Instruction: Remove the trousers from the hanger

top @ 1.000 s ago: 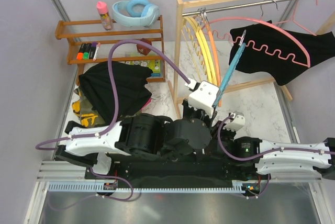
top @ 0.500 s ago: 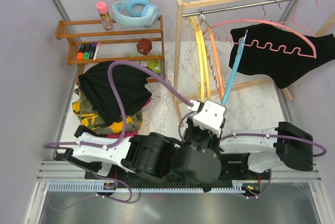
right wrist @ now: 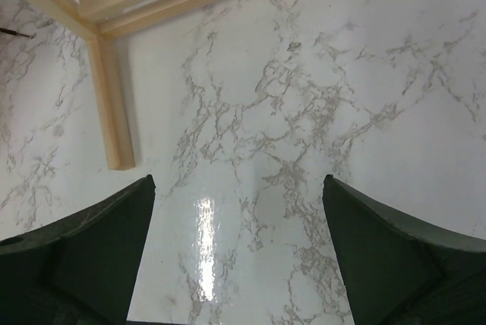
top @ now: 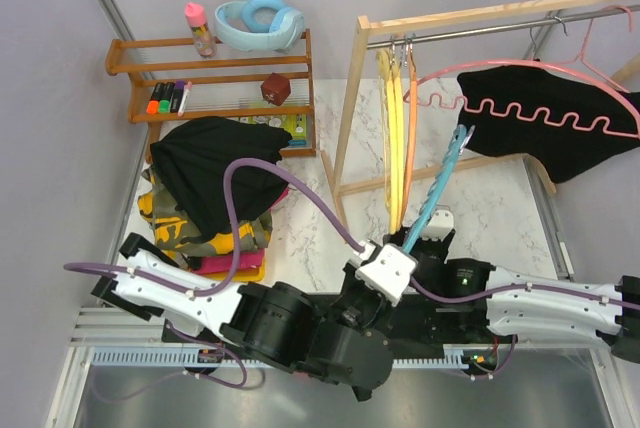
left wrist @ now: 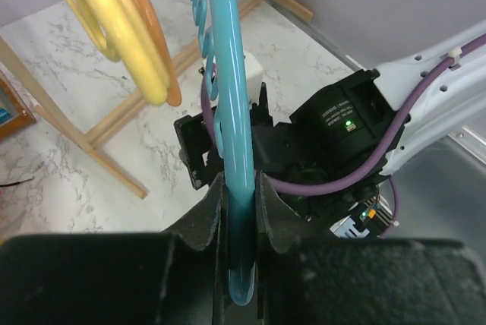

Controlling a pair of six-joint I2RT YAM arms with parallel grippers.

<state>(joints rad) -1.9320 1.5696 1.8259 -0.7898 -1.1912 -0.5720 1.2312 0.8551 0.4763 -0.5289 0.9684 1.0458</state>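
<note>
My left gripper [left wrist: 241,211] is shut on the lower end of a light blue hanger [top: 437,188], which leans up and away toward the rack with no cloth on it. Black trousers [top: 575,148] hang on a pink wavy hanger [top: 520,108] at the right end of the rail. More trousers lie in a pile [top: 215,183] on the left: black on top, camouflage and magenta beneath. My right gripper [right wrist: 239,211] stands wide open over bare marble, next to the left gripper [top: 400,248] in the top view; nothing is between its fingers.
A wooden clothes rack [top: 352,98] with a metal rail stands on the marble table [top: 480,208]. Yellow and orange hangers [top: 397,138] hang at the rail's left end. A wooden shelf [top: 215,78] with markers, a bottle and blue headphones stands at the back left. The rack's foot bar [right wrist: 110,112] lies near the right gripper.
The right gripper has opened wide and is still beside the left gripper. The left arm pulled the blue hanger nearer. The rack and the pink hanger shifted right.
</note>
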